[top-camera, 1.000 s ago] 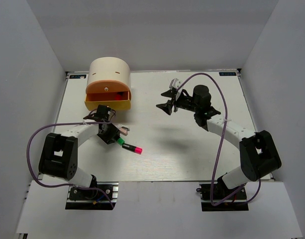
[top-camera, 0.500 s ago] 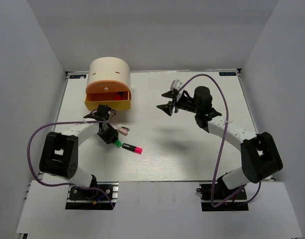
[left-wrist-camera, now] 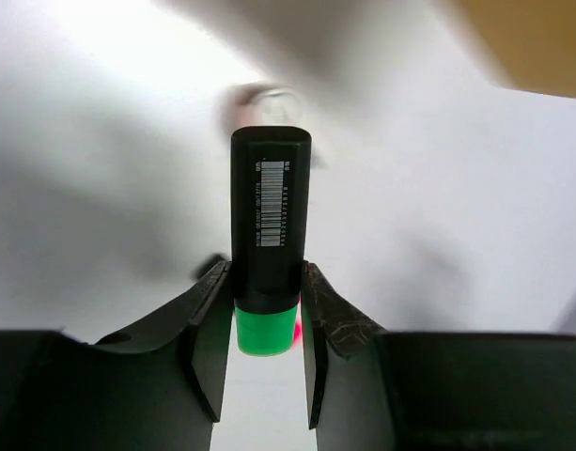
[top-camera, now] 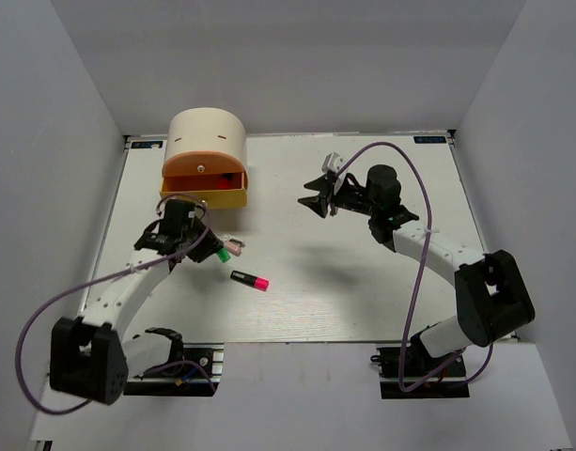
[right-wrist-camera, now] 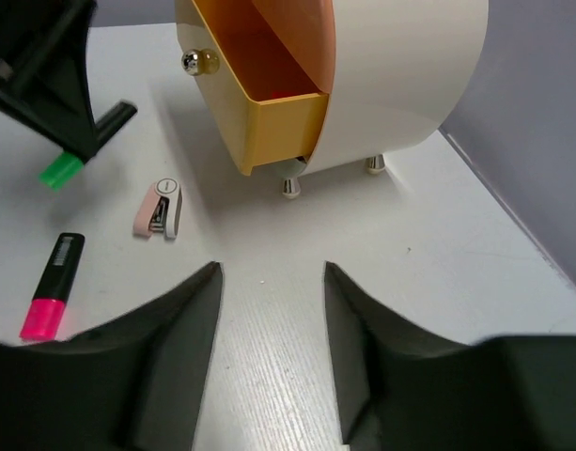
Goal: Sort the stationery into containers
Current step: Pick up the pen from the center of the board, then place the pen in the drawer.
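My left gripper (top-camera: 212,249) is shut on a black highlighter with a green cap (left-wrist-camera: 269,211), held off the table in front of the containers. A pink-capped highlighter (top-camera: 250,279) lies on the table just to its right. A tiny pink-and-white piece (right-wrist-camera: 158,209) lies between them and the drawer. The cream cylindrical unit (top-camera: 208,139) stands at the back left, its yellow drawer (right-wrist-camera: 259,113) pulled out and orange inside. My right gripper (top-camera: 312,191) hovers open at mid-table, facing the unit, with nothing between its fingers (right-wrist-camera: 175,319).
The unit stands on small metal feet (right-wrist-camera: 289,188), and the yellow drawer has a round knob (right-wrist-camera: 198,62). White walls close in the table (top-camera: 363,272) on the left, back and right. Purple cables loop off both arms.
The left arm has lifted and turned a little with the green-capped highlighter in its jaws. The right gripper's fingers have narrowed a little; that arm has hardly moved.
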`<state>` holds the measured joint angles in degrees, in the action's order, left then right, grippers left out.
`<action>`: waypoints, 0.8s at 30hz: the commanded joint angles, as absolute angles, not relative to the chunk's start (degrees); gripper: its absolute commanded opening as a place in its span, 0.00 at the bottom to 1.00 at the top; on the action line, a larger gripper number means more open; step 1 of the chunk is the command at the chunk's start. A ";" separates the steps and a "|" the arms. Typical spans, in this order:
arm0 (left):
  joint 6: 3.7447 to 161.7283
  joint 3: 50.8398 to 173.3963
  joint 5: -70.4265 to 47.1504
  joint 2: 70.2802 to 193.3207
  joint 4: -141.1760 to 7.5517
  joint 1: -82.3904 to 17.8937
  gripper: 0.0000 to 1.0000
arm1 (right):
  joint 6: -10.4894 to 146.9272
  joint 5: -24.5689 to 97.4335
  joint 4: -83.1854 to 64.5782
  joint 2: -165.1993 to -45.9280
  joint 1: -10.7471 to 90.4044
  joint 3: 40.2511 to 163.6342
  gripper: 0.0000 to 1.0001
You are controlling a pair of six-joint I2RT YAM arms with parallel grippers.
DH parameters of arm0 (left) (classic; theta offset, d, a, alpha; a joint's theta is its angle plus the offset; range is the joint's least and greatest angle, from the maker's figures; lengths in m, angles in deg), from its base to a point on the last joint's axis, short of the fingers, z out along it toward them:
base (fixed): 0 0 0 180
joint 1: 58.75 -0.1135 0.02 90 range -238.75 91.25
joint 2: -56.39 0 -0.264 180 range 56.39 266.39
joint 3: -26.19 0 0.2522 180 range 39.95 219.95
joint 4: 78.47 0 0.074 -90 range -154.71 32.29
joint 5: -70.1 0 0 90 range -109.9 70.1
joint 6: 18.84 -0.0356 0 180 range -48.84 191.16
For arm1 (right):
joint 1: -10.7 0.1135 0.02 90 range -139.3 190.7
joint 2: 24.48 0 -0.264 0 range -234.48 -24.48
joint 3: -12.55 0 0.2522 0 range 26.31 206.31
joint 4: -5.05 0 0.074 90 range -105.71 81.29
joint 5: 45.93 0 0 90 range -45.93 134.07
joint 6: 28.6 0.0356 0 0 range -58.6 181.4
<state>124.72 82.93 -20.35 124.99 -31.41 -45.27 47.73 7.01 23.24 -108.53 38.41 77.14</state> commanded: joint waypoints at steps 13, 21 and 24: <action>128.02 85.82 -19.80 110.96 -55.10 -44.95 0.00 | 46.55 2.76 21.88 -107.19 38.12 76.49 0.00; 135.04 89.69 -27.36 117.30 -61.02 -44.95 0.00 | 45.67 3.03 21.35 -105.87 38.12 74.91 0.00; 139.08 89.17 -29.29 118.61 -61.98 -44.95 0.00 | 45.67 3.47 21.26 -105.34 38.04 74.30 0.00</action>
<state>134.31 87.98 -25.18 118.37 -59.30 -45.10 46.62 3.61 20.55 -107.81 38.34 75.02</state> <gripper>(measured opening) 0.414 0.007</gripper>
